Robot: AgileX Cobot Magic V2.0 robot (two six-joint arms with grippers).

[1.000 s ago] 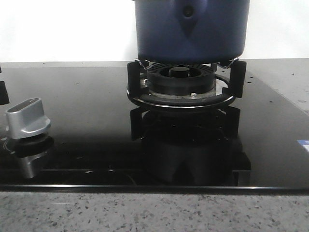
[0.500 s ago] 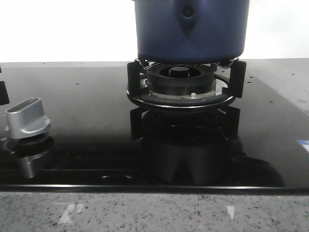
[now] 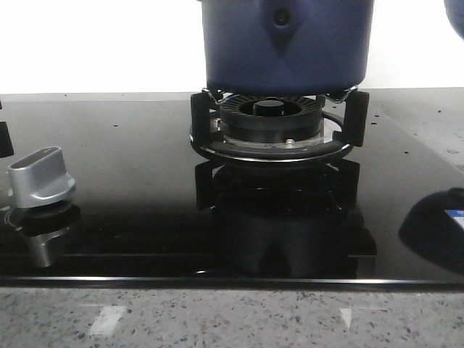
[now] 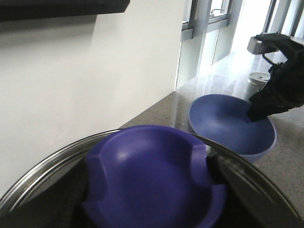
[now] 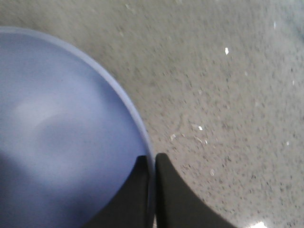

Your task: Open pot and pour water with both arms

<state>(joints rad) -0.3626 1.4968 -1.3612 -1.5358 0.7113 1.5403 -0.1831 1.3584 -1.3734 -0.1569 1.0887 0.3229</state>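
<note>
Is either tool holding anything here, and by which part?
The right tool pinches the blue bowl by its rim. The left tool's hold on the pot lid cannot be told.

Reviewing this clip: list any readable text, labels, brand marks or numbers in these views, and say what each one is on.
No readable text in any view.
Blue-and-white sticker on the glass cooktop, at the right edge: print too small and cut off to read.
Silver knob: no legible markings.
Pot, lid knob and blue bowl: plain, no marks visible.

Navy-blue pot (image 3: pixel 288 45), black glossy hob (image 3: pixel 130 188), silver knob (image 3: pixel 41 177), speckled grey counter (image 3: pixel 217 319).
</note>
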